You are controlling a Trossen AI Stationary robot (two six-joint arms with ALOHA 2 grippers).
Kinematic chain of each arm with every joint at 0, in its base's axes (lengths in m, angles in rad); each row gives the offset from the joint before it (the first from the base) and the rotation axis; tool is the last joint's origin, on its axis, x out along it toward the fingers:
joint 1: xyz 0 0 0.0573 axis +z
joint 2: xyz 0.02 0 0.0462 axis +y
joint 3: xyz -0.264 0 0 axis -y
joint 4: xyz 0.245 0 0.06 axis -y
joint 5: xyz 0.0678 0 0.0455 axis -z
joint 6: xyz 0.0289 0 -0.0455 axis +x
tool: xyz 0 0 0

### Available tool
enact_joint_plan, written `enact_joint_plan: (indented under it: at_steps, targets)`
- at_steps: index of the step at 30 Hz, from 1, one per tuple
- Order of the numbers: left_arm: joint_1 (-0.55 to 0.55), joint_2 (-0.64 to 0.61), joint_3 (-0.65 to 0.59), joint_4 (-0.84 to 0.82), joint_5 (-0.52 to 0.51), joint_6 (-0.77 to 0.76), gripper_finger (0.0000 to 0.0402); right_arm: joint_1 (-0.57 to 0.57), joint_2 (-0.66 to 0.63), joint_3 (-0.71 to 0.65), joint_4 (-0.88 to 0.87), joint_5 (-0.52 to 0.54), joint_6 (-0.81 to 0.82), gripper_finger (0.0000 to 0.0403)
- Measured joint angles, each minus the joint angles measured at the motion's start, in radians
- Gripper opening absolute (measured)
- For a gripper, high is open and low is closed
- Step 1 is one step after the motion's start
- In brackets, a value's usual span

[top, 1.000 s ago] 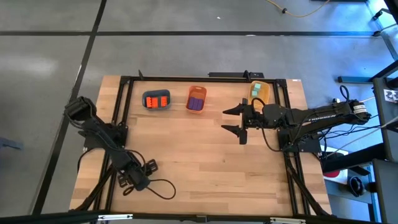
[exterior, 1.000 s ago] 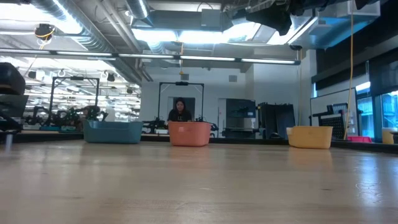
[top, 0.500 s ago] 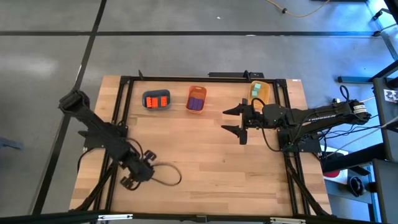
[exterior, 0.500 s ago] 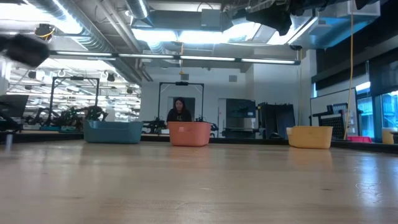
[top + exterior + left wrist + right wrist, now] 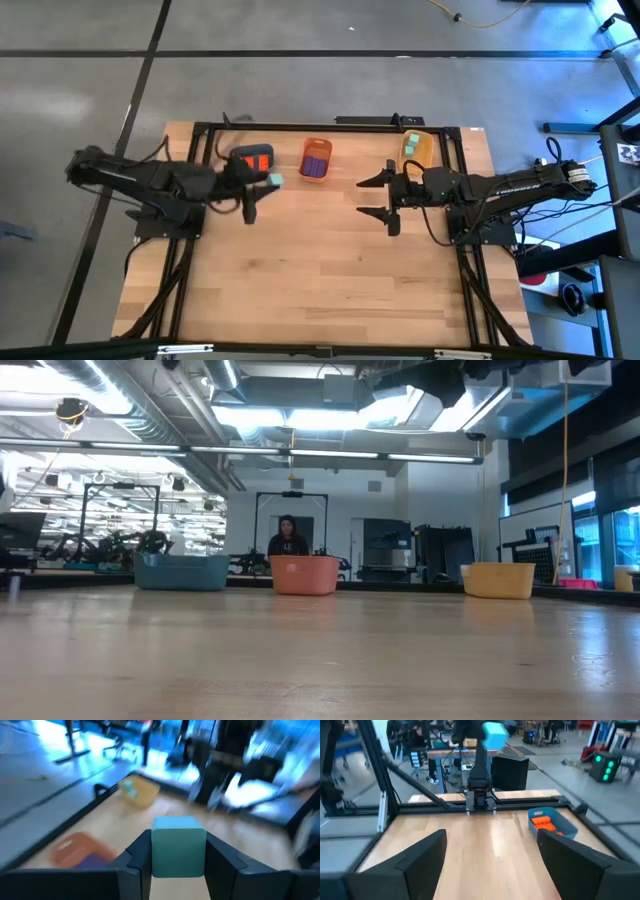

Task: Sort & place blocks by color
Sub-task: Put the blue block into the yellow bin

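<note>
My left gripper (image 5: 262,186) hangs over the table just near of the blue-grey tray (image 5: 238,166) and is shut on a mint-green cube (image 5: 274,180). That tray holds orange-red bricks (image 5: 252,163). The orange tray (image 5: 316,146) holds purple bricks (image 5: 315,166), and the yellow tray (image 5: 426,150) holds mint-green cubes (image 5: 411,141). All three trays rest along the far edge. My right gripper (image 5: 360,195) is open and touches nothing; it hovers near of the yellow tray, fingers pointing toward the table's left. My left gripper pinches the mint-green cube (image 5: 178,846) between its two fingers (image 5: 141,854), one on each opposite side face. The fingers lie roughly level and point toward the table's right. The cube is lifted clear, well above the table, as the right wrist view shows (image 5: 494,734).
Black frame rails (image 5: 330,126) run around the table. Bare wood (image 5: 320,260) fills the middle and near half. Beyond the far edge, a person (image 5: 288,538) sits in the room behind the orange tray (image 5: 304,574).
My left arm has swung from the table's near left corner up and toward the far edge and the right. Its gripper now hangs by the blue-grey tray with the mint-green cube lifted clear between the fingers.
</note>
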Motion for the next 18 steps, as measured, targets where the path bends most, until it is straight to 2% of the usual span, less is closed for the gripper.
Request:
enact_joint_plan:
  at_steps: [5, 9, 12, 15, 18]
  targets:
    - [0.177, -0.048, -0.211, 0.403, 0.249, -0.153, 0.0119, 0.0, 0.06, 0.067, -0.01, 0.0, -0.111, 0.0313]
    - [0.308, 0.02, -0.313, 0.658, 0.454, -0.275, 0.0119, 0.0, 0.15, 0.15, -0.052, 0.032, -0.197, 0.0313]
    - [0.378, 0.103, -0.328, 0.807, 0.579, -0.36, 0.0119, -0.001, 0.206, 0.22, -0.079, 0.113, -0.225, 0.0313]
    - [0.428, 0.186, -0.29, 0.856, 0.701, -0.431, 0.0119, -0.005, 0.249, 0.274, -0.123, 0.205, -0.291, 0.0313]
    - [0.439, 0.279, -0.24, 0.907, 0.744, -0.503, 0.0119, -0.013, 0.276, 0.319, -0.128, 0.262, -0.351, 0.0313]
